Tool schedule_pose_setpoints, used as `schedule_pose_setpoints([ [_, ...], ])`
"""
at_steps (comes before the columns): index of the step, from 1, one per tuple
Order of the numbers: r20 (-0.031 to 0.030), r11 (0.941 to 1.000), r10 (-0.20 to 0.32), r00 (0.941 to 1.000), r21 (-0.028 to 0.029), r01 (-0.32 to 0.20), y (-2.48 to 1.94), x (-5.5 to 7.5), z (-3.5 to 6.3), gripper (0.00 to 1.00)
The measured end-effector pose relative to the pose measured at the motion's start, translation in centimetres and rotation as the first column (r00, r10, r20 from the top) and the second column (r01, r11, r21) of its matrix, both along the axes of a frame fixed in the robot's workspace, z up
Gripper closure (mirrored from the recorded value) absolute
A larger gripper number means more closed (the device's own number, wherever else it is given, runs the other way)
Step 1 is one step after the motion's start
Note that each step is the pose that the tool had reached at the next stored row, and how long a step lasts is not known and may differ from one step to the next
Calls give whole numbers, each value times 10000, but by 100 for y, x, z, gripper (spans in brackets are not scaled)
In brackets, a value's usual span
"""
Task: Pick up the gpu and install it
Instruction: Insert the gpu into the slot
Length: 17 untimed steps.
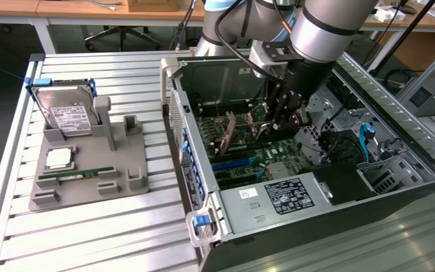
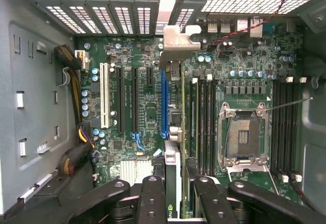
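The gpu (image 2: 172,158), a thin dark card with a silver end bracket, is held clamped in the black gripper (image 2: 178,183) over the green motherboard (image 2: 142,107).

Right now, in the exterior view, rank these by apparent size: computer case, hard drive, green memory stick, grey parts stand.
1. computer case
2. grey parts stand
3. hard drive
4. green memory stick, clearly the smallest

Robotics lab: a robot arm (image 1: 331,28) reaches into an open computer tower (image 1: 217,79) on a slatted bench (image 1: 89,238), with desks (image 1: 66,8) behind.
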State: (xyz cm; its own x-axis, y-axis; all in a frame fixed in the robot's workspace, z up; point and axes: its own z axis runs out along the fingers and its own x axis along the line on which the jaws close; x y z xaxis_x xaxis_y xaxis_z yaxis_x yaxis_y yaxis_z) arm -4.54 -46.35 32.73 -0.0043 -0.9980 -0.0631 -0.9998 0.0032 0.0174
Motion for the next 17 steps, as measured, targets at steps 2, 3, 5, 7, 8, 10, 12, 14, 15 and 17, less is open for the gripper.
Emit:
schedule_pose_setpoints([
  [2, 0, 10000, 0, 10000, 0, 0, -5, 0, 0, 73],
  [3, 0, 10000, 0, 10000, 0, 0, -8, 0, 0, 73],
  [5, 0, 10000, 0, 10000, 0, 0, -14, 0, 0, 73],
  [7, 0, 10000, 0, 10000, 1, 0, -20, 0, 0, 73],
  [8, -1, 10000, 0, 10000, 0, 0, -23, 0, 0, 73],
  [10, 0, 10000, 0, 10000, 0, 0, -36, 0, 0, 73],
  [12, 0, 10000, 0, 10000, 0, 0, -47, 0, 0, 73],
  [14, 0, 10000, 0, 10000, 1, 0, -60, 0, 0, 73],
  [15, 0, 10000, 0, 10000, 1, 0, -67, 0, 0, 73],
  [17, 0, 10000, 0, 10000, 0, 0, -79, 0, 0, 73],
])
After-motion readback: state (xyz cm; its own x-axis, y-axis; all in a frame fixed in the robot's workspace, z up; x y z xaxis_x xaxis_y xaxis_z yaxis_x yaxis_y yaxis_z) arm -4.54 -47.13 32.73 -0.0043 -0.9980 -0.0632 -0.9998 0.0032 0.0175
